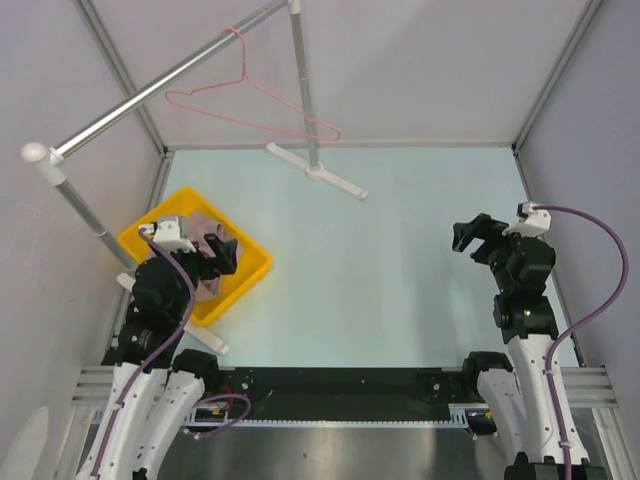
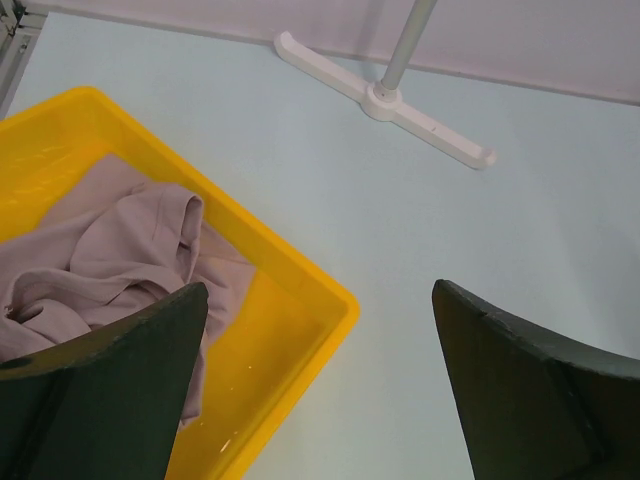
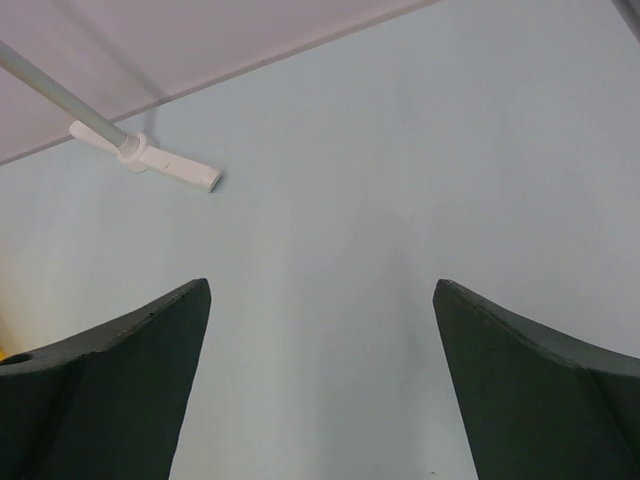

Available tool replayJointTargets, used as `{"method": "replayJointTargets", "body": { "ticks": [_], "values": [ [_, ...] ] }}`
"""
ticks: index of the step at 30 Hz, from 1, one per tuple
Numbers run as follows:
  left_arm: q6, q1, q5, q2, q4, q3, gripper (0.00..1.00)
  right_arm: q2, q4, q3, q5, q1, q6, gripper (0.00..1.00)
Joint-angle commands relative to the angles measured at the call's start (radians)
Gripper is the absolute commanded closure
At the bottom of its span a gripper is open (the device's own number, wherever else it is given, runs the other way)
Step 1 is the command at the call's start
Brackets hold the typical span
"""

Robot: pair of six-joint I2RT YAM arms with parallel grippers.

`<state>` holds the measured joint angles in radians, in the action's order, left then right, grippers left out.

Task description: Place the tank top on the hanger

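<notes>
Currently the left tool (image 2: pixel 318 286) is spread wide over the yellow bin (image 2: pixel 300 272), gripping nothing. One finger is over the cloth and the other is past the rim, over the bare bench (image 2: pixel 400 230). The right tool (image 3: pixel 322 286) is also spread wide and empty, above the bench and well apart from the bin. The tank top (image 2: pixel 110 250) lies crumpled in the bin, mauve-pink and folded on itself. The hanger (image 1: pixel 245 80) hangs by its hook on the grey rail (image 1: pixel 150 92), far left.
</notes>
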<state>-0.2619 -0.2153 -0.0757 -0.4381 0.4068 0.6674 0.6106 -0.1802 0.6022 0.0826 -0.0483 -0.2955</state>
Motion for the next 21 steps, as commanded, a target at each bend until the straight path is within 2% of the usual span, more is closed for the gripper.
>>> {"method": "replayJointTargets", "body": {
  "ticks": [1,9,13,14,17,20,21],
  "values": [
    [0.001,0.007,-0.033,-0.014,-0.006,0.021,0.00,-0.028,0.007,0.002,-0.035,-0.004,0.004,0.00],
    [0.006,0.004,-0.009,-0.092,0.018,0.006,0.01,-0.023,-0.008,0.001,-0.064,-0.004,-0.002,0.00],
    [-0.022,-0.024,-0.155,-0.258,0.096,0.046,0.02,-0.018,-0.001,-0.005,-0.058,-0.004,-0.010,0.00],
    [-0.034,-0.032,-0.280,-0.290,0.152,0.060,0.01,-0.015,-0.005,-0.002,-0.057,-0.004,-0.011,0.00],
    [-0.065,-0.039,-0.395,-0.429,0.222,0.107,0.00,-0.011,-0.019,0.010,-0.050,-0.004,-0.010,0.00],
    [-0.092,-0.024,-0.405,-0.513,0.239,0.126,0.00,-0.015,-0.019,0.008,-0.046,-0.004,-0.008,0.00],
    [-0.099,0.023,-0.369,-0.517,0.224,0.117,0.01,-0.014,-0.018,0.007,-0.041,-0.004,-0.008,0.00]
  ]
}}
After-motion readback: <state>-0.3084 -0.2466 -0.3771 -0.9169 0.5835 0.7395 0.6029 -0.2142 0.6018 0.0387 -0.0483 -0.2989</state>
